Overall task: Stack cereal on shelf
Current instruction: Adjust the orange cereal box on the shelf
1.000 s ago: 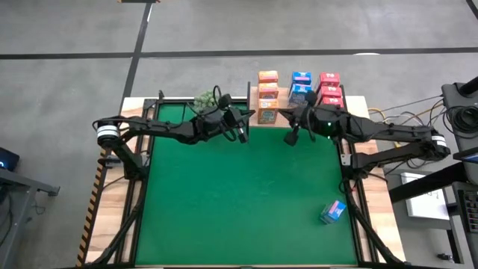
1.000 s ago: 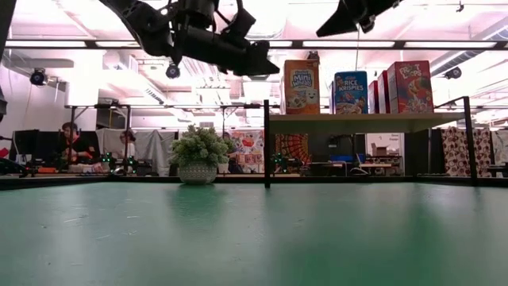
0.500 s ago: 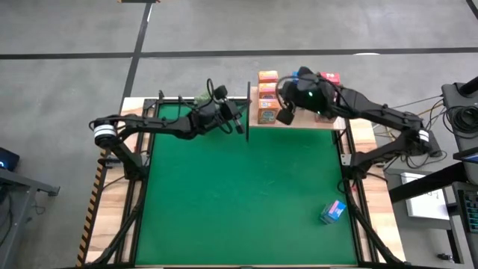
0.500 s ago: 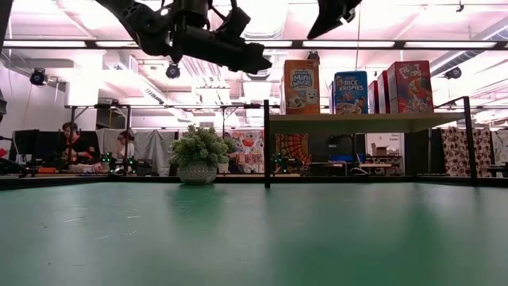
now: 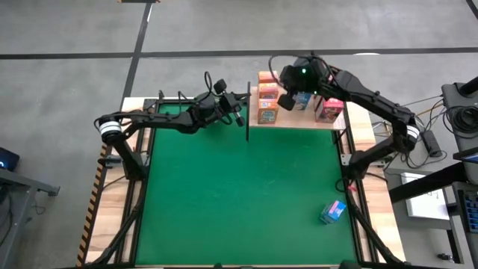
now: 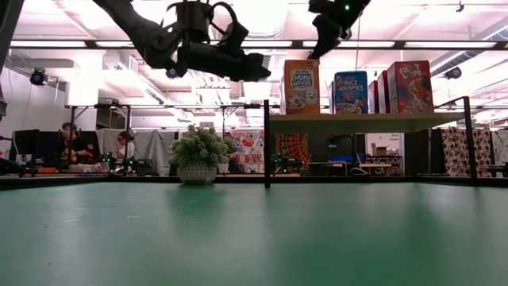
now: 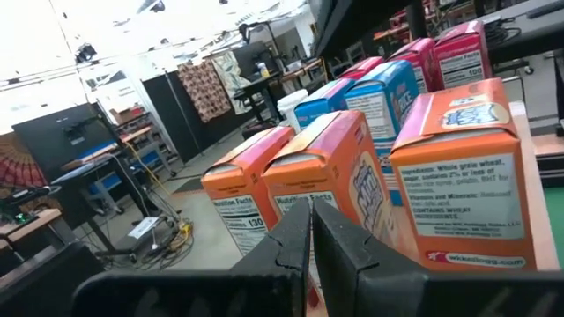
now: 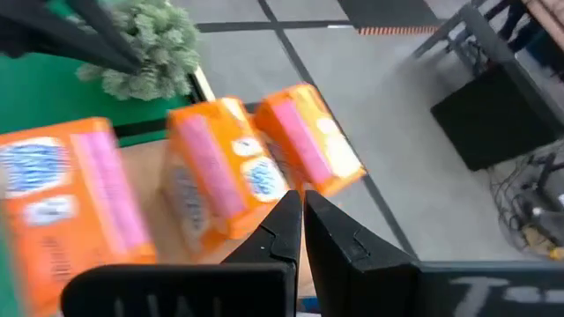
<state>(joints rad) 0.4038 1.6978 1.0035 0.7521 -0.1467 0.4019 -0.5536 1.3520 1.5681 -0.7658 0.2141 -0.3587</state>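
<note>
Your left claw (image 5: 239, 118) is pinched shut and empty at upper middle, just left of the shelf (image 5: 299, 122). Your right claw (image 5: 284, 102) is shut and empty too, above the orange cereal (image 5: 267, 113). One blue cereal box (image 5: 333, 212) lies on the green mat (image 5: 239, 194) at lower right.
</note>
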